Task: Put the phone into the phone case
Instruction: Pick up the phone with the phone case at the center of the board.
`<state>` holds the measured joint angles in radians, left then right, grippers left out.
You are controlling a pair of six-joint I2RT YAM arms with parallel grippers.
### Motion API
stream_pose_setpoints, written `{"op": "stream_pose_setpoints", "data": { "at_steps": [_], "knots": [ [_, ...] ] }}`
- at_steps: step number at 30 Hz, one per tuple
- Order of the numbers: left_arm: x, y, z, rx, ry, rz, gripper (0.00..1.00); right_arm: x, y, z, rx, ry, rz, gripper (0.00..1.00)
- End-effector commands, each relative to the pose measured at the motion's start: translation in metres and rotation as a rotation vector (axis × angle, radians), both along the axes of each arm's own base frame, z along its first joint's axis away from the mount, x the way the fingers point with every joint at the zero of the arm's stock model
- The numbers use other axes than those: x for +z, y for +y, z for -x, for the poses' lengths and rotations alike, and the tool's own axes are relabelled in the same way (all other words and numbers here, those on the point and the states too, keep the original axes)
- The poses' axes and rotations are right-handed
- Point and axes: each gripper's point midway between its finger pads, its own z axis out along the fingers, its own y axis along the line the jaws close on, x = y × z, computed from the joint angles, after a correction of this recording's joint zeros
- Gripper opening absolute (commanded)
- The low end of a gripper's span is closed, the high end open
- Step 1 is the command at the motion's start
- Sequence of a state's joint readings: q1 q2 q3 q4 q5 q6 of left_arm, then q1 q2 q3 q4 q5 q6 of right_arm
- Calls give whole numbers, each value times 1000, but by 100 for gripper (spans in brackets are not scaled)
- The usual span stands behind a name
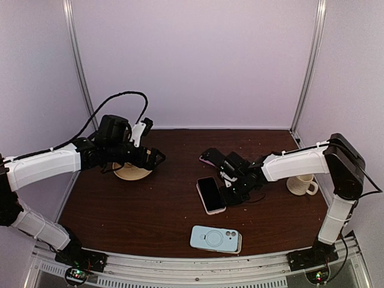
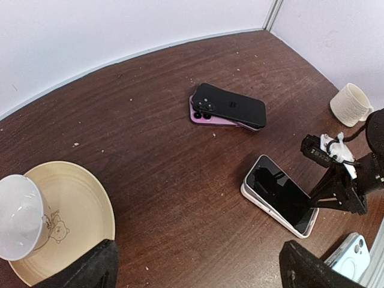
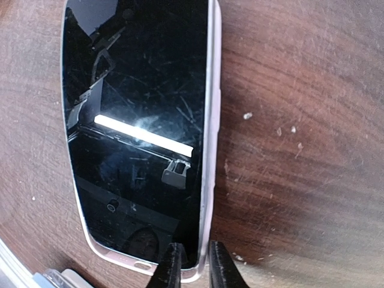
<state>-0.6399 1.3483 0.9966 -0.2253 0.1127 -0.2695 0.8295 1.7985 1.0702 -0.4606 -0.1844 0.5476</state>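
A phone with a black screen lies face up in a white phone case on the middle of the brown table. It looks slightly tilted in the case. My right gripper stands at its near right corner, nearly closed, with the case rim and the phone's edge between its two fingers. In the top view the right gripper touches the phone's right side. My left gripper hangs open over the left of the table, its fingertips wide apart and holding nothing.
A black phone lies on a purple one at the back. A light blue cased phone lies face down by the front edge. A beige plate with a white bowl sits on the left, and a cream mug on the right.
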Motion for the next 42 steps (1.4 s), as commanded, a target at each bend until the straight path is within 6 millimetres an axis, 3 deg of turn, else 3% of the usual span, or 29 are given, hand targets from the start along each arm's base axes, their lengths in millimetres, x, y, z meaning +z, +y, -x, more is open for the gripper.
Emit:
{"op": "stream_pose_setpoints", "data": {
  "at_steps": [1,4,8,11,15,16,30,36,39,42],
  "knots": [
    [18,0,-4,-6,-65,32,98,-46,-42,20,-17,62,253,14],
    [17,0,-4,-7,-62,31,98,-32,-44,14,-9,32,277,17],
    [17,-1,-4,-9,-61,32,98,4,-27,-4,32,-68,302,37],
    [17,0,-4,-5,-64,30,97,25,-5,-13,52,-120,275,59],
    [17,0,-4,-7,-63,30,98,38,22,-15,40,-139,176,95],
    [17,0,-4,-7,-62,30,98,40,28,-16,32,-141,149,99],
    [18,-1,-3,-13,-63,35,97,0,47,-12,-12,-81,176,99],
    [18,0,-4,-11,-64,34,98,-11,28,-13,-43,-99,307,99],
    [18,-1,-3,-13,-63,36,97,-13,22,-14,-50,-116,328,95],
    [19,-1,-3,-13,-65,36,98,-20,20,-12,-41,-105,345,82]
  ]
}}
